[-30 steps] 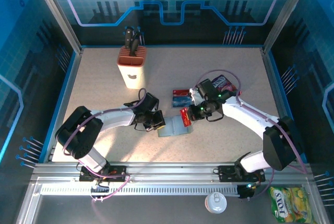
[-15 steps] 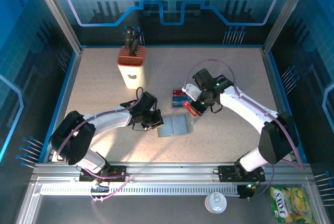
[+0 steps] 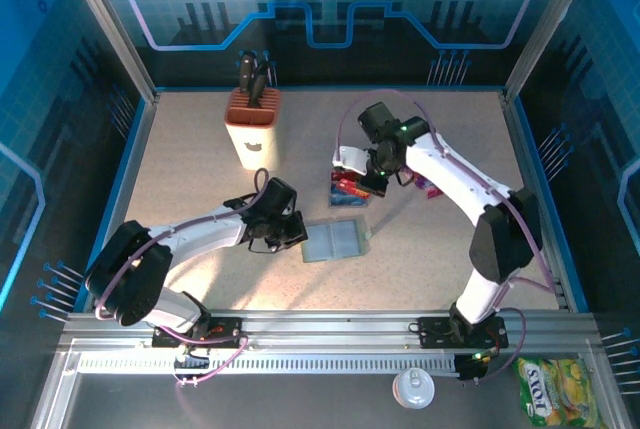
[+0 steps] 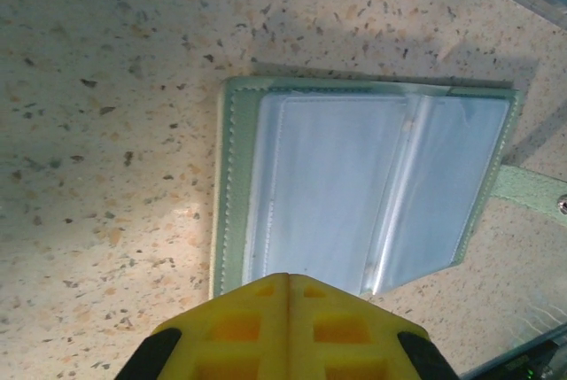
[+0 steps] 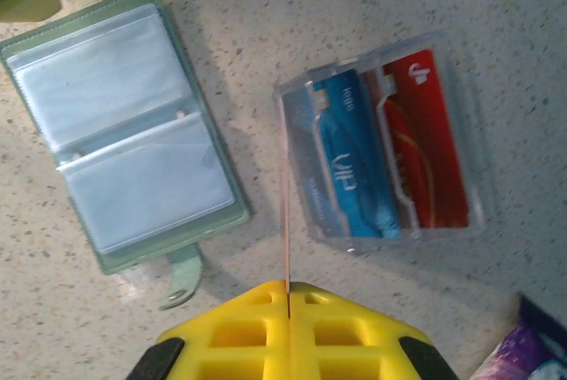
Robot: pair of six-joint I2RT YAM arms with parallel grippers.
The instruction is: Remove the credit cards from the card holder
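Card holder (image 3: 336,241) lies open and flat, mid-bench toward near edge, clear sleeves up. Left hand (image 4: 288,281) closed, nothing gripped, tips at holder's left edge; contact cannot be told. Right hand (image 5: 289,286) closed on credit card (image 5: 286,194), held edge-on over clear tray (image 5: 295,158) — blue and red credit cards (image 5: 354,163) inside, just beyond holder.

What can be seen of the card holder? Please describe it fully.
The card holder is a pale green bifold with stitched edges, lying open and flat on the speckled table. Its two panels carry clear plastic sleeves that look empty. A strap with a snap sticks out from one edge. The shut left gripper is at another edge.
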